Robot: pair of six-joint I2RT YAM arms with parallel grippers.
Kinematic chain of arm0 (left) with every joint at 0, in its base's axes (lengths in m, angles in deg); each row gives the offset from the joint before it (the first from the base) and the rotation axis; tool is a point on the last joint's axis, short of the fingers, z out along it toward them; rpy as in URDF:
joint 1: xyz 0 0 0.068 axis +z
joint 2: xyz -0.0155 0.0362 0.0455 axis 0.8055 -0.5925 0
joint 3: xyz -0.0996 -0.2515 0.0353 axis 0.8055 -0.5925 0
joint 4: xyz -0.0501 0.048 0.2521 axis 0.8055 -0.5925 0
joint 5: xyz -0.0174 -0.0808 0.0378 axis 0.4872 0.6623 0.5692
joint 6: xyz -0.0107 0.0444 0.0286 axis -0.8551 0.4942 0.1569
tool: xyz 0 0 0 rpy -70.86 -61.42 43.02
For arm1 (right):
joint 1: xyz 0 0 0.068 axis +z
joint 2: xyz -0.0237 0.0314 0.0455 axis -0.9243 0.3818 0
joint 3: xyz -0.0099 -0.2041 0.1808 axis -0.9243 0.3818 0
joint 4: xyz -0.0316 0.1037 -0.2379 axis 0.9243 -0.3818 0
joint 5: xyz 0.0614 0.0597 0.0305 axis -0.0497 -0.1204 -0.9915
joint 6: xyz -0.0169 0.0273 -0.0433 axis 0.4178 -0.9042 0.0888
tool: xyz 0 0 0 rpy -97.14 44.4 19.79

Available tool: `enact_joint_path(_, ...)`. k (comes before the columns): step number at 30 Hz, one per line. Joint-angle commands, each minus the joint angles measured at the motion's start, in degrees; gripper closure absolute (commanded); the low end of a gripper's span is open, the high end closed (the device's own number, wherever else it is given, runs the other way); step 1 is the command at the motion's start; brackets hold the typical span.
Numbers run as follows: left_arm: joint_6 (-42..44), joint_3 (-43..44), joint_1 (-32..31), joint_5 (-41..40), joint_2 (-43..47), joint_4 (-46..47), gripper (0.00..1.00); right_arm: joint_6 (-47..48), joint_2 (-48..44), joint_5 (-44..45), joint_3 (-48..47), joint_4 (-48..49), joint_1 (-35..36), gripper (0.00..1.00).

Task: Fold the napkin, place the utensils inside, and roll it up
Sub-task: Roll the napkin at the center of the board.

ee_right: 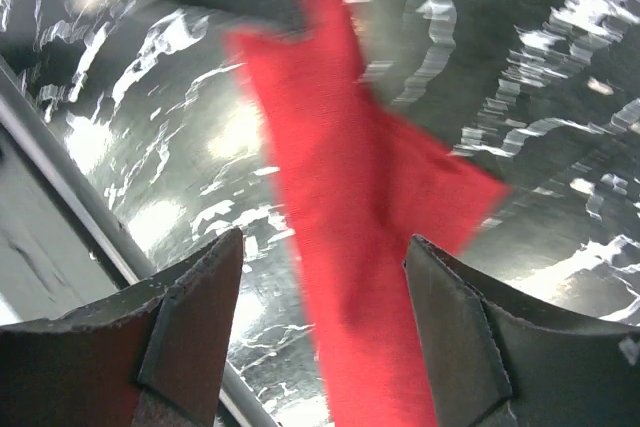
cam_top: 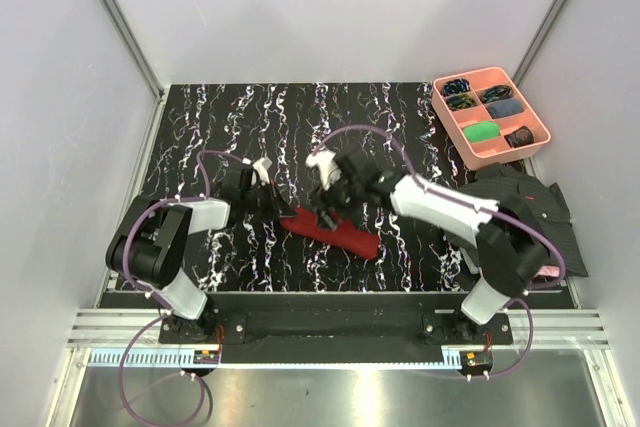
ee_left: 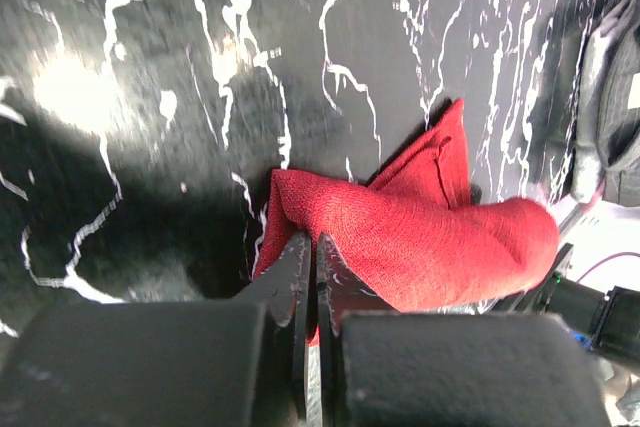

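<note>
The napkin [cam_top: 335, 232] is a dark red cloth lying as a long rolled bundle on the black marbled table, slanting from upper left to lower right. My left gripper [cam_top: 274, 209] sits at its left end. In the left wrist view the left gripper [ee_left: 312, 243] is shut, with a fold of the napkin [ee_left: 420, 237] pinched between its tips. My right gripper [cam_top: 330, 207] hovers over the bundle's left half. Its jaws [ee_right: 325, 247] stand wide open above the napkin [ee_right: 350, 207], touching nothing. The utensils are hidden in every view.
A pink compartment tray [cam_top: 538, 125] holding small items stands at the back right. A dark striped shirt [cam_top: 525, 202] lies at the table's right edge beside the right arm. A metal rail [ee_right: 60, 172] runs along the table's near edge.
</note>
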Motion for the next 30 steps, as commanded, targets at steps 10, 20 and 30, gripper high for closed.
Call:
enact_joint_path(10, 0.3, 4.7, 1.4, 1.4, -5.0, -1.7, 1.00, 11.8, 1.0, 22.9, 3.7, 8.4, 16.7, 0.26)
enact_joint_path(20, 0.3, 5.7, 1.5, 2.2, -5.5, -1.8, 1.00, 15.4, 7.0, 26.5, 4.2, 10.0, 16.8, 0.28)
enact_joint_path(30, 0.3, 6.3, 1.5, 3.7, -3.4, -1.2, 0.97, 10.2, 11.8, 20.4, 3.2, 7.7, 11.6, 0.30)
